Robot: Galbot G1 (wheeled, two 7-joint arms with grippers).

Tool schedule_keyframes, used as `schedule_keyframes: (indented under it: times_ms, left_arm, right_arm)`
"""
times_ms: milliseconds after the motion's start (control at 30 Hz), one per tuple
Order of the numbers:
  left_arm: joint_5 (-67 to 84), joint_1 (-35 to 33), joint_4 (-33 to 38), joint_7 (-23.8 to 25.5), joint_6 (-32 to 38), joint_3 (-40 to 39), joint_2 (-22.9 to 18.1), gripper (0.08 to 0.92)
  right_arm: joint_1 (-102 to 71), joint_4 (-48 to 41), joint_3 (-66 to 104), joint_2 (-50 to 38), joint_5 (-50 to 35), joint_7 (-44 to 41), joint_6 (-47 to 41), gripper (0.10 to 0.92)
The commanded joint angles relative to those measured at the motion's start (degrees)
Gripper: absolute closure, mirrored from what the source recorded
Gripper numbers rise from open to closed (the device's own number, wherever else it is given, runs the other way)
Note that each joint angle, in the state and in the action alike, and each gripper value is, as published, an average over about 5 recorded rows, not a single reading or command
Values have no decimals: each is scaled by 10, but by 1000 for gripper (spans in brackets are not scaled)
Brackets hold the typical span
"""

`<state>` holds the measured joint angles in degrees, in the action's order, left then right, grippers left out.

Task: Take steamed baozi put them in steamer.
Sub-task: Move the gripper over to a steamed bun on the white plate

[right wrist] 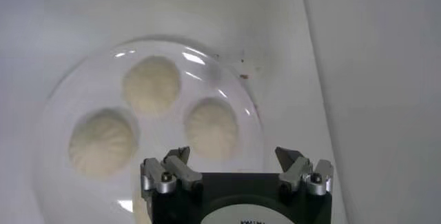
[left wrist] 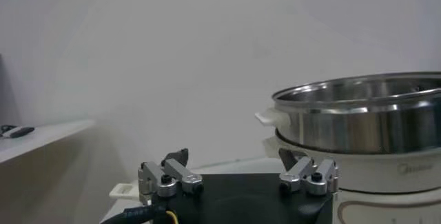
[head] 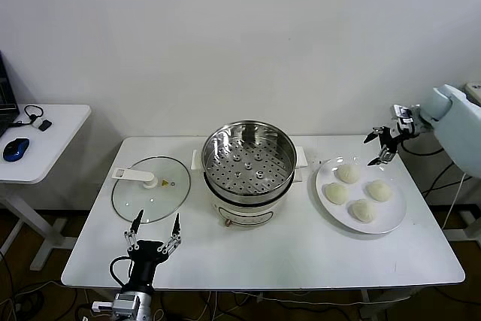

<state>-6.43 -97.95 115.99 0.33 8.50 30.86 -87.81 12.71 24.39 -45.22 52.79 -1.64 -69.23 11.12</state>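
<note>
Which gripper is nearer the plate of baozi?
Right. The right gripper hangs open at the far edge of the white plate holding the baozi; the left gripper sits open near the glass lid, left of the steamer.

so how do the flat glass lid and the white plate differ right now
The flat round glass lid is see-through and has a white handle; the round white plate is opaque with none. The lid lies bare on the robot's left of the shiny steel steamer; the plate on the right holds four cream-white baozi. Both rest flat on the white table.

We see 1 glass lid (head: pixel 150 189) centre-left, 1 white plate (head: pixel 387 221) at right, and 1 blue mouse (head: pixel 15 149) on the side table (head: pixel 52 140) at far left.
</note>
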Motion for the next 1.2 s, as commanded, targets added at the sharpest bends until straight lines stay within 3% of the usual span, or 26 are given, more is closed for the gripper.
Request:
schedule_keyframes:
  times_ms: [33,1200]
  left_arm:
    - [1,-4,0,1,3,0,-1,177]
    - [2,-17,-11,-1,18,-1,-2,177]
  right_arm:
    - [-28,-53,72,50,102,-5,12,203]
    - [-99,-87,208,84,218,69,14,203]
